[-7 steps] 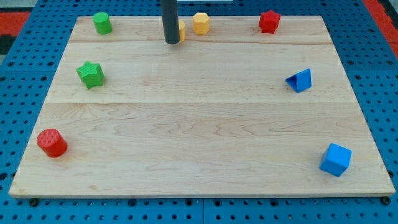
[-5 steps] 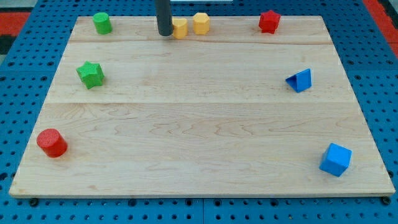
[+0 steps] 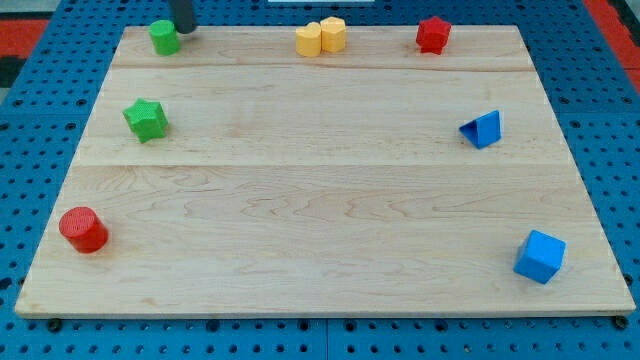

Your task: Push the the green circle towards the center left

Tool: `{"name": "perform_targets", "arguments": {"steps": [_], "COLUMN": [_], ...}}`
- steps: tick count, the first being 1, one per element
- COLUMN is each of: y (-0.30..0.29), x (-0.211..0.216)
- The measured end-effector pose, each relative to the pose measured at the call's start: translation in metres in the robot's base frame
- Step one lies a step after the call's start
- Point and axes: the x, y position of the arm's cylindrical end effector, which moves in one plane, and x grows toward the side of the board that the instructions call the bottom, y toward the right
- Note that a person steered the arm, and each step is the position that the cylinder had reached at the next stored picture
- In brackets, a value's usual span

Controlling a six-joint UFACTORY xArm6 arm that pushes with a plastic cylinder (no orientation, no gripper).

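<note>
The green circle (image 3: 164, 37) is a short green cylinder at the board's top left corner. My tip (image 3: 184, 29) is at the view's top edge, just right of and slightly above the green circle, very close to it or touching. A green star (image 3: 145, 119) lies below the circle, near the left edge.
Two yellow blocks (image 3: 320, 37) sit together at top centre. A red star (image 3: 433, 34) is at the top right. A blue triangle (image 3: 482, 129) is at the right, a blue cube (image 3: 540, 256) at bottom right, a red cylinder (image 3: 83, 229) at bottom left. The wooden board (image 3: 320, 200) lies on a blue pegboard.
My tip has moved left along the top edge, from beside the yellow blocks to beside the green circle. The left yellow block shifted slightly right against the other.
</note>
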Motion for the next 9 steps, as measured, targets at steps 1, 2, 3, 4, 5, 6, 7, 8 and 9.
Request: {"name": "perform_targets", "arguments": {"steps": [1, 2, 3, 4, 5, 6, 7, 8, 9], "y": [-0.055, -0.079, -0.030, -0.014, 0.007, 0.022, 0.022, 0.018, 0.019], "x": [0.000, 0.007, 0.015, 0.034, 0.049, 0.048, 0.076, 0.095, 0.095]}}
